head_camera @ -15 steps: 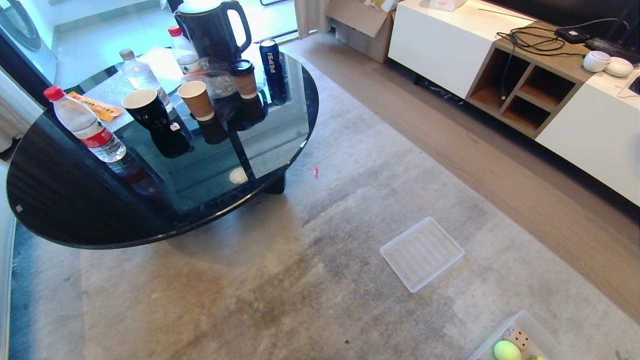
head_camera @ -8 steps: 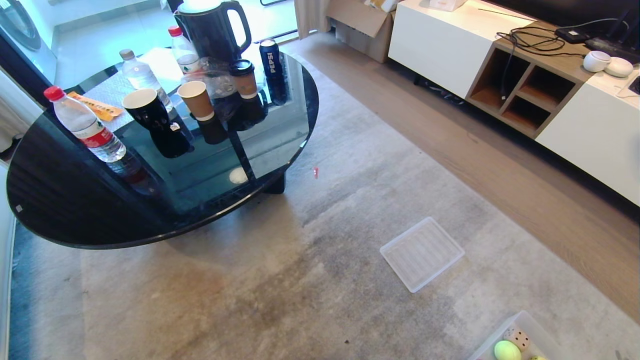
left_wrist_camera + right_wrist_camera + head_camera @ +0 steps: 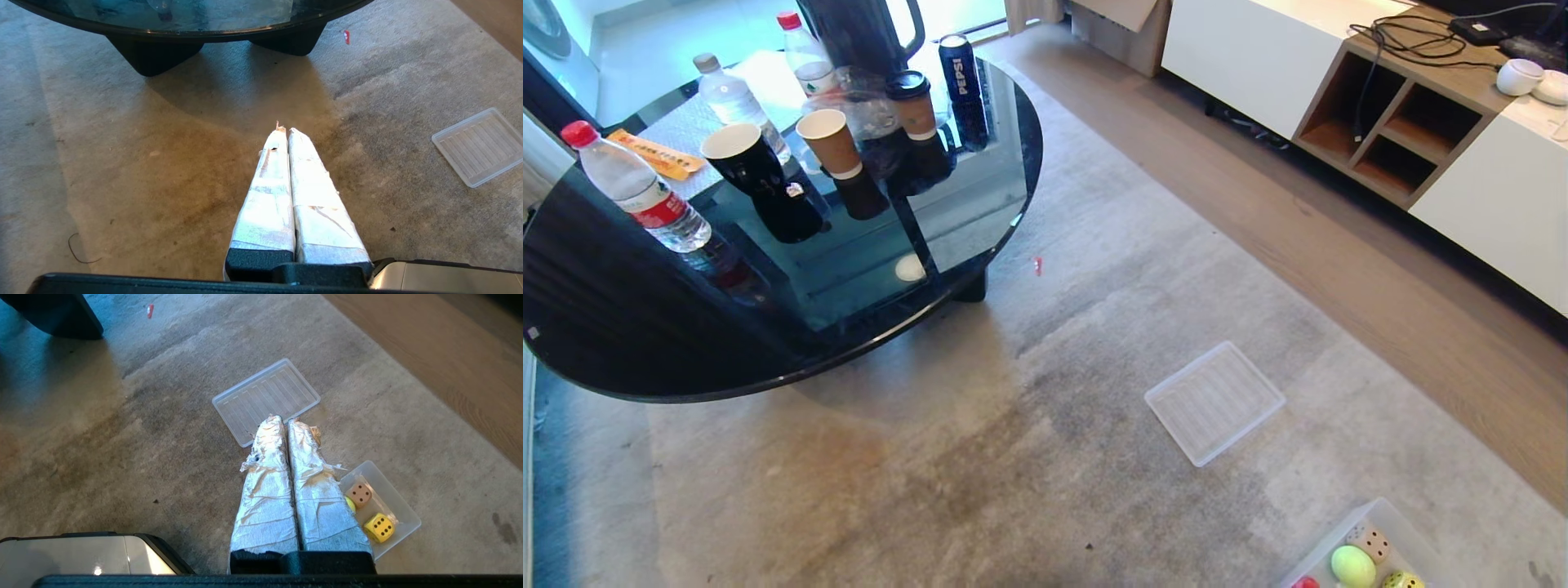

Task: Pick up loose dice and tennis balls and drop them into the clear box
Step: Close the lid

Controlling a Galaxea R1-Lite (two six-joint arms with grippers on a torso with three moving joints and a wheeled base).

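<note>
On the rug, our box (image 3: 402, 514) holds dice (image 3: 379, 527) and a ball (image 3: 1352, 566). Both our hands, left hand (image 3: 284, 131) and right hand (image 3: 285, 419), hang closed and empty.

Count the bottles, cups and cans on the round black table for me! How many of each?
Bottles: 3 (front bottle, brown-capped bottle, back bottle)
Cups: 3 (black cup, open paper cup, lidded paper cup)
Cans: 1 (Pepsi can)
Total: 7
</note>
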